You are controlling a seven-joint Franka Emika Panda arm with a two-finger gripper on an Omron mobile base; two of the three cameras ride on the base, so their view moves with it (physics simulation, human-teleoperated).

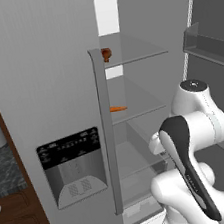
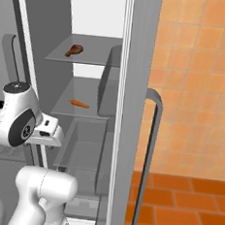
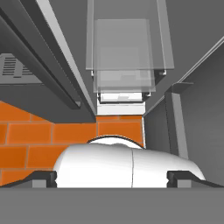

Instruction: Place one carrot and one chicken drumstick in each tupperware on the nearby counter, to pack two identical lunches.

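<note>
so my gripper (image 3: pixel 112 177) is wide open with nothing in it, pointing down at the fridge floor; drumstick (image 2: pixel 74 50) sits on the top shelf, carrot (image 2: pixel 79 103) one shelf below

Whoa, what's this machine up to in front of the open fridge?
It's a robot arm standing at an open fridge, partway through packing lunches. A chicken drumstick lies on an upper glass shelf and a carrot on the shelf below it. The gripper is open and holds nothing, pointing down toward the orange tiled floor and the fridge's bottom. Neither piece of food has been touched yet.
</note>
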